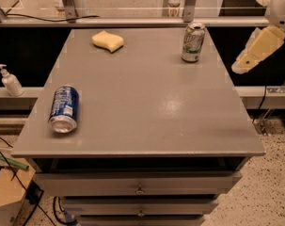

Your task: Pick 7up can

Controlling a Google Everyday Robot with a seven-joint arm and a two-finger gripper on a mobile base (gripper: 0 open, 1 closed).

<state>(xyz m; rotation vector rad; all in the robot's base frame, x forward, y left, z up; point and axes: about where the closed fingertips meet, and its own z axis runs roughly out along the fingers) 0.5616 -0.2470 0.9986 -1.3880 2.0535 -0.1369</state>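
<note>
The 7up can (193, 42) stands upright at the far right of the grey table (146, 102); it has a green and white label and a silver top. My gripper (249, 55) is a cream-coloured piece hanging off the white arm (279, 6) at the right edge of the view. It is in the air beyond the table's right side, to the right of the can and apart from it, with nothing in it.
A dark blue can (64, 108) lies on its side near the table's front left. A yellow sponge (108, 41) lies at the far left. A white pump bottle (10, 81) stands on a ledge to the left. Drawers (139, 187) sit under the tabletop.
</note>
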